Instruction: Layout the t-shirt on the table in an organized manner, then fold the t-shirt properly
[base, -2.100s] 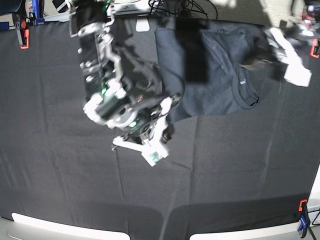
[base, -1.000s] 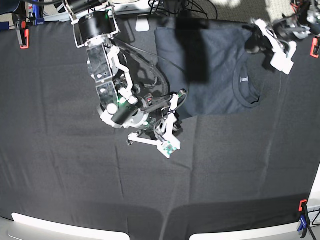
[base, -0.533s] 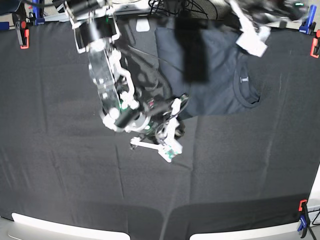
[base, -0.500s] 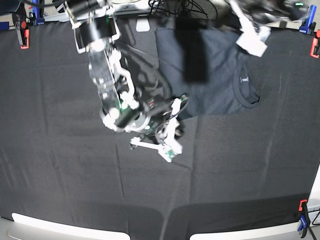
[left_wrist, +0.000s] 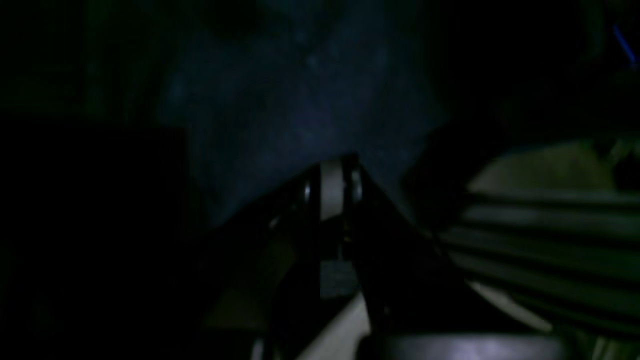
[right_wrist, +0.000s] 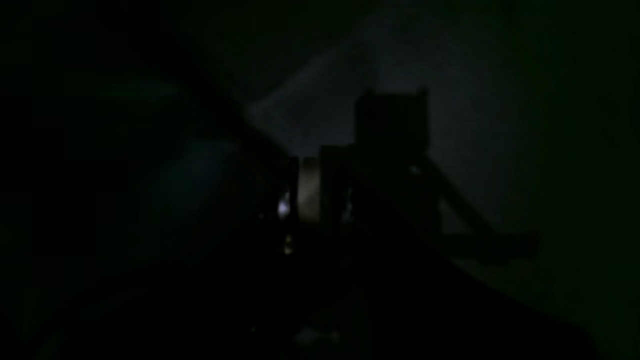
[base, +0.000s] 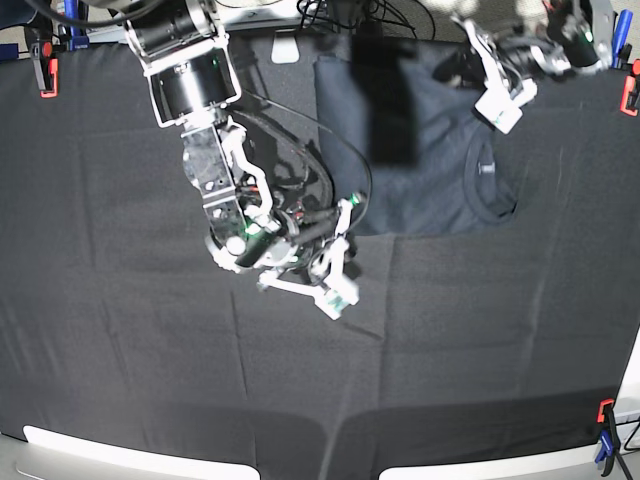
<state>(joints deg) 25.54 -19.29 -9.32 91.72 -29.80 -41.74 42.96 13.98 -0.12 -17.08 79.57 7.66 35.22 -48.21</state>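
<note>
Both sets of jaws are closed above the worktop (base: 120, 360), the right empty, the left holding the t-shirt (base: 430, 150) lying folded near its far edge, seemingly finished.

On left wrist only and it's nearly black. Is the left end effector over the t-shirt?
Observer: Yes. In the base view the left end effector is by the t-shirt's top edge, just above the collar. It is holding the shirt.
Operator: Where's the right one?
Observer: The right end effector is off the shirt, over the table's bare black cloth, just below the shirt's lower-left corner in that view.
Operator: Shirt flat?
Observer: It looks flat and roughly rectangular, with the collar toward the base view's right.
</note>
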